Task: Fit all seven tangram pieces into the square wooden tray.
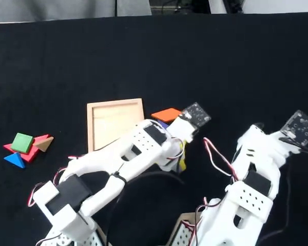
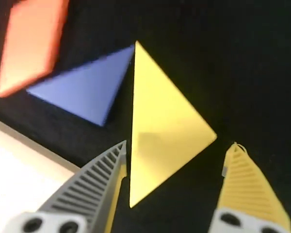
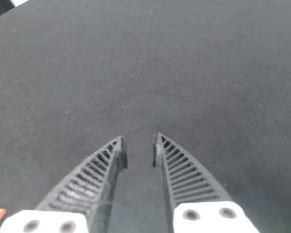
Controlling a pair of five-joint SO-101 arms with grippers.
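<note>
A yellow triangle (image 2: 165,136) lies flat on the black cloth between the fingers of my left gripper (image 2: 178,148), which is open and straddles it, with a gap at the yellow finger (image 2: 245,179). A blue-violet triangle (image 2: 87,87) touches the yellow one's long edge, and an orange parallelogram (image 2: 31,46) lies just beyond it. The square wooden tray (image 1: 115,105) stands empty just left of that arm's wrist (image 1: 180,134). My right gripper (image 3: 139,145) hovers over bare cloth, open by a narrow gap, holding nothing.
At the far left lies a cluster: a green square (image 1: 22,142) on red pieces (image 1: 30,152), a blue triangle (image 1: 14,160) and a tan triangle (image 1: 45,143). The right arm (image 1: 256,174) stands at the right. Black cloth covers the table to its far edge.
</note>
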